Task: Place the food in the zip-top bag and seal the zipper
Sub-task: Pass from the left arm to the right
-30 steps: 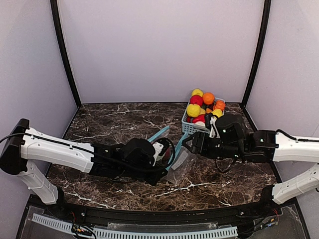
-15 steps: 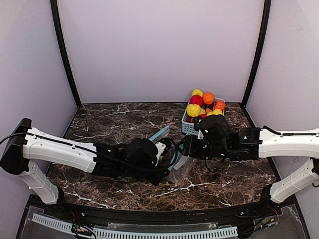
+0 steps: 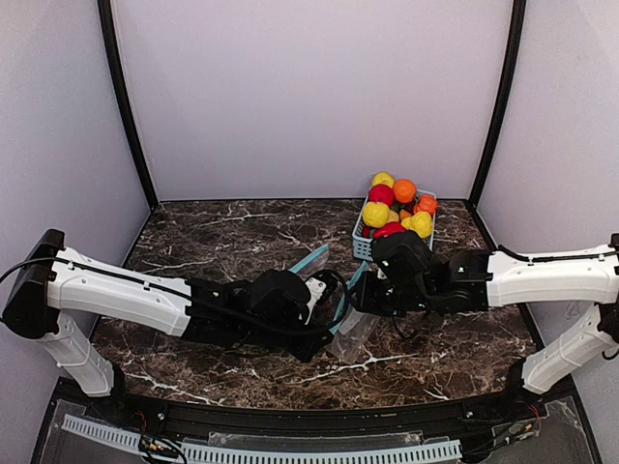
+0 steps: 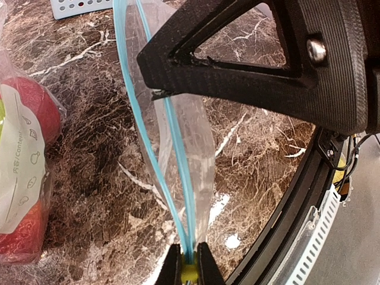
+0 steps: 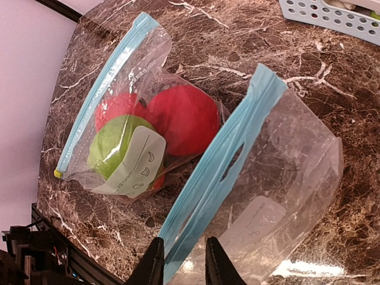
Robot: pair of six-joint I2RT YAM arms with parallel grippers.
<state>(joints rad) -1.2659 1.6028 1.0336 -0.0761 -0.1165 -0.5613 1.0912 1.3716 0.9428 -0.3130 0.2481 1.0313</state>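
The table (image 3: 213, 242) carries the basket (image 3: 366, 249) at the far right, heaped with fruit (image 3: 404, 190) and just behind the right arm. One full bag (image 5: 130, 142) lies flat, holding red and green pieces. The empty bag (image 5: 297, 154) stands beside it, between the arms. Its zipper (image 5: 231, 148) runs lengthwise from the left gripper (image 4: 189, 268), which is pinched tight on one end. Farther along, the right gripper (image 5: 181, 261) straddles the strip narrowly; whether it actually grips I can't tell. I'd say the right arm is nearer the fruit.
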